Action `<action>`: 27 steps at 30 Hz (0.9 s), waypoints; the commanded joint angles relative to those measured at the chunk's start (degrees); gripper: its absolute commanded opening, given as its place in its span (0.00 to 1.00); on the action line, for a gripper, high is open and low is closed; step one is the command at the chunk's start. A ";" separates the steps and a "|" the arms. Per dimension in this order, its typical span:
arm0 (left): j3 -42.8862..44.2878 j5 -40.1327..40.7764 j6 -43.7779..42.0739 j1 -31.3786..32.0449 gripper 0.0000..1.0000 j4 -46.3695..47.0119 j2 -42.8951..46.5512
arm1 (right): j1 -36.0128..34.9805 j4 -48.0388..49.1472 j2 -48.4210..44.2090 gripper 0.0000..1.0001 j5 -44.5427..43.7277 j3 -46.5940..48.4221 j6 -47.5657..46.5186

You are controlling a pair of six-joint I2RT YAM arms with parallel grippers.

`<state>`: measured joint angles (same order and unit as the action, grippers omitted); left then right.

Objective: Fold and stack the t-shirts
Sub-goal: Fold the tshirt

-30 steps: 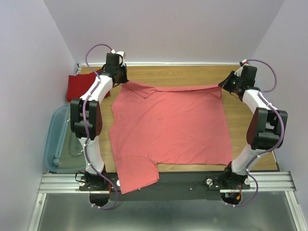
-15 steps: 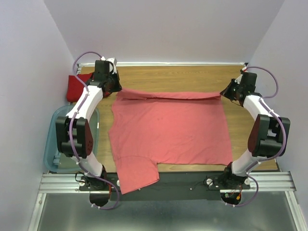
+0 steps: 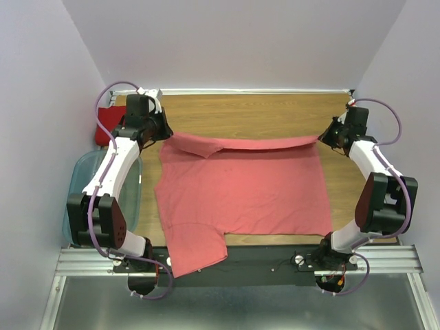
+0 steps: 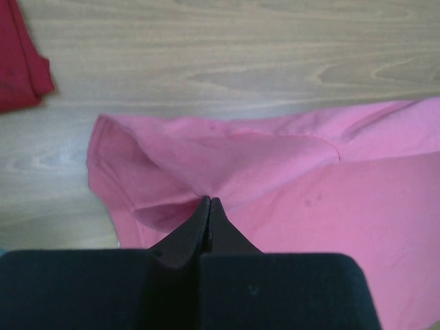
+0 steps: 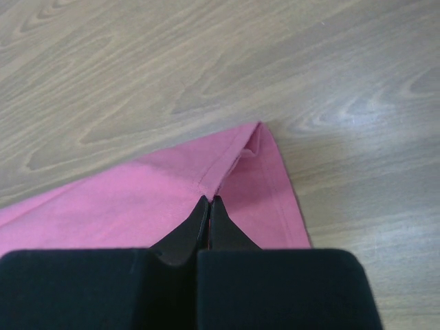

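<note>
A salmon-pink t-shirt [image 3: 240,185] lies spread over the wooden table, its near sleeve hanging over the front edge. Its far edge is lifted and curled toward the near side. My left gripper [image 3: 167,133] is shut on the shirt's far left corner [image 4: 206,172]. At the far right, my right gripper [image 3: 321,137] is shut on the other far corner [image 5: 234,172]. The darker red t-shirt [image 3: 108,120] sits folded at the table's far left, mostly behind the left arm, and shows as a red edge [image 4: 20,62] in the left wrist view.
A clear bluish plastic bin [image 3: 81,185] stands on the table's left side beside the left arm. Bare wood [image 3: 261,113] lies beyond the shirt up to the back wall. White walls close in on both sides.
Both grippers have drawn the shirt's far edge toward the near side, lifting and folding it over. The left arm has swung outward to the left; more of the far wood shows.
</note>
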<state>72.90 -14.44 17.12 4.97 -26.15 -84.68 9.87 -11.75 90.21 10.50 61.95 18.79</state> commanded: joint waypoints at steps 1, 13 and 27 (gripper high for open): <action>-5.13 -1.91 0.80 -0.40 0.00 -0.04 3.12 | 0.50 -2.31 -0.66 0.00 -3.64 -3.15 0.02; -20.43 -2.61 2.12 -0.49 0.00 5.67 7.60 | 0.50 -2.49 4.88 0.00 -2.77 -6.93 0.81; -26.50 -5.42 3.27 -0.49 0.00 9.45 9.18 | 0.50 -3.02 5.76 0.06 -7.34 -7.55 0.55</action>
<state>46.54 -17.50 20.03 4.86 -18.28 -77.78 9.87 -13.41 95.77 5.93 54.63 19.46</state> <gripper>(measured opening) 0.004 0.056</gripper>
